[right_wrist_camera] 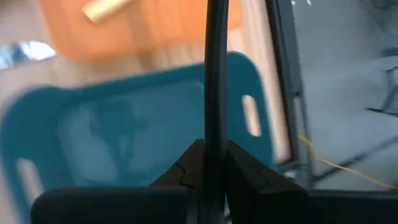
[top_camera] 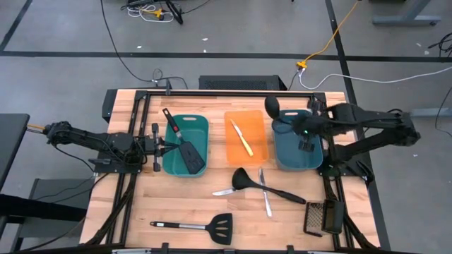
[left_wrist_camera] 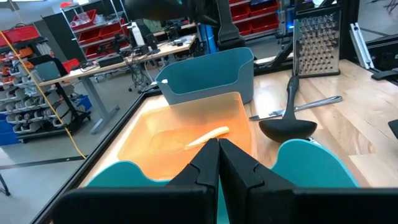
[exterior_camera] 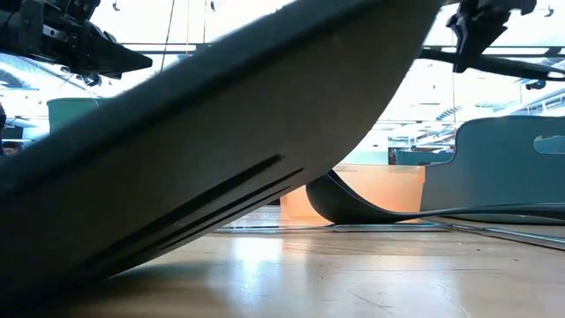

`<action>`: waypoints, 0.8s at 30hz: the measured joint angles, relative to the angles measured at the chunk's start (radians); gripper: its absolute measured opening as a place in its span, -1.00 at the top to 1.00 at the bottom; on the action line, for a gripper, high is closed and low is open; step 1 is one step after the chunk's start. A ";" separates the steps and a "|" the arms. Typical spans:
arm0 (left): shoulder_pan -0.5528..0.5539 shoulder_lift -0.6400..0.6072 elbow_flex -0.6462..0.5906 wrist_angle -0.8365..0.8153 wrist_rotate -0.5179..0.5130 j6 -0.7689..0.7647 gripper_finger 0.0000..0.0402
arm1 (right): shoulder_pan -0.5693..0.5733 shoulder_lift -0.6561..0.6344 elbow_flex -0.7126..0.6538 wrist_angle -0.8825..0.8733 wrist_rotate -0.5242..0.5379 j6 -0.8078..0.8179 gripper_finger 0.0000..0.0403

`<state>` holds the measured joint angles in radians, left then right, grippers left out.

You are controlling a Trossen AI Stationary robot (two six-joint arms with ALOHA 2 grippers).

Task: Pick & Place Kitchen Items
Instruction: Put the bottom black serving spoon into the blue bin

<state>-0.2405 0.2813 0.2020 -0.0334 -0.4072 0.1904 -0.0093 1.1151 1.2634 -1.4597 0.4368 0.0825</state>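
My right gripper (top_camera: 305, 134) hovers over the right teal tub (top_camera: 296, 154), shut on a black spoon (top_camera: 271, 106). My left gripper (left_wrist_camera: 218, 157) is shut with nothing between its fingers, and sits above the left rim of the left teal tub (top_camera: 185, 125). A black slotted spatula (top_camera: 185, 147) lies in that tub. A yellow knife (top_camera: 241, 137) lies flat in the orange tray (top_camera: 247, 121). On the table lie a black ladle (top_camera: 263, 185), silver knives (top_camera: 265, 197) and a second slotted spatula (top_camera: 198, 226). That spatula's blade (exterior_camera: 221, 150) fills the low view. My right gripper pinches the spoon's thin black handle (right_wrist_camera: 216, 93) between its two fingers. The handle runs straight out past the fingertips. From the gripper the spoon reaches toward the table's far left, and its bowl (top_camera: 271, 106) hangs over the right tub's far rim, seemingly lifted clear.
A dark mesh grater (top_camera: 321, 217) lies near the table's near right corner. A black frame runs round the table's edge (top_camera: 212, 94). Bare wood shows between the left tub and the near spatula. Shelves and benches of the room show beyond the table.
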 joint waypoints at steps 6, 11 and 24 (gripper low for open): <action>0.000 0.000 0.000 0.000 0.000 0.003 0.92 | -0.102 0.069 0.020 -0.117 0.047 -0.189 0.80; 0.000 0.000 0.000 -0.006 0.000 0.003 0.92 | -0.137 0.079 0.019 -0.116 0.046 -0.212 0.80; 0.000 0.000 0.000 -0.013 -0.027 0.004 0.92 | -0.224 0.103 0.016 -0.108 0.315 -0.553 0.80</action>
<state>-0.2405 0.2810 0.2020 -0.0467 -0.4339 0.1944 -0.2335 1.2179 1.2795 -1.5681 0.7517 -0.4701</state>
